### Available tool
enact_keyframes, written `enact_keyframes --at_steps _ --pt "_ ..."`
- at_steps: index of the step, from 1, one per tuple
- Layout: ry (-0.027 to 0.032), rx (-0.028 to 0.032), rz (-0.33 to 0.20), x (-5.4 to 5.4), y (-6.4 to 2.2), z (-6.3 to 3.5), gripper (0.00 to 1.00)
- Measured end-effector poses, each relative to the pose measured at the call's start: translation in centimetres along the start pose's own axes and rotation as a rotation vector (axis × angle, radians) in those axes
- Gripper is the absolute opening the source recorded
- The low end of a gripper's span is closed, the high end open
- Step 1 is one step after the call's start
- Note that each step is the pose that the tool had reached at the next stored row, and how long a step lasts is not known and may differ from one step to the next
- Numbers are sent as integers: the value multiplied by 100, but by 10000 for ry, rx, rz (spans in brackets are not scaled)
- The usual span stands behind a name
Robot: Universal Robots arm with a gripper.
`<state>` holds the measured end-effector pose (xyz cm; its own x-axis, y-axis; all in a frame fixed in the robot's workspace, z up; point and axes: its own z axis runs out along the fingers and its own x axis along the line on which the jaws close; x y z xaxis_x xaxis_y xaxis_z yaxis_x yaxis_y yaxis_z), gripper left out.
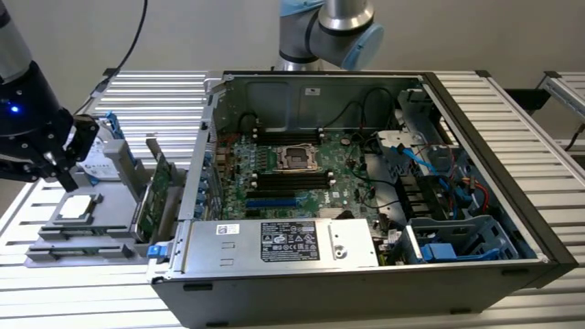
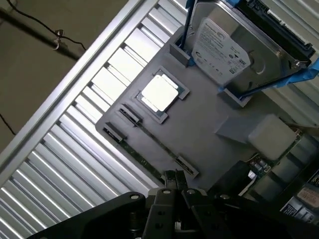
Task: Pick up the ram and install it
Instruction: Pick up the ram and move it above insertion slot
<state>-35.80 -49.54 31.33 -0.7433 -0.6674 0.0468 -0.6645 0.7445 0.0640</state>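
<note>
Arm pose: the base joint (image 1: 327,27), silver with pale blue caps, stands behind the computer case (image 1: 366,295). The black wrist reaches out to the exterior view's left, and the claw (image 1: 66,179) points down above the grey holder (image 1: 92,236) without touching it. In the wrist view the claw (image 2: 172,178) has its fingers drawn narrow and close together, with nothing between them. The ram (image 2: 142,155) is a thin green stick seen edge-on. It sits in end clips on the grey holder (image 2: 209,119), directly below the claw tips and beside the processor (image 2: 159,93), a square part with a matt silver lid in its own recess. The holder is smooth grey plastic with moulded pockets. It also carries a hard drive (image 2: 219,45) with a white label, held in a blue frame, and a green expansion card (image 1: 160,188) standing on edge. The worktop (image 2: 65,164) is ribbed aluminium. The case is open, dark metal, and contains a green motherboard (image 1: 343,171), long black slots (image 1: 292,179), blue cables and a labelled steel power supply (image 1: 283,240).
</note>
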Motion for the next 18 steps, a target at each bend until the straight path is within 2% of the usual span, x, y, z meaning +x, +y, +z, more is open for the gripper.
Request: enact_keyframes --at_steps 18 --pt "210 153 -3258 -3 -4 60 11"
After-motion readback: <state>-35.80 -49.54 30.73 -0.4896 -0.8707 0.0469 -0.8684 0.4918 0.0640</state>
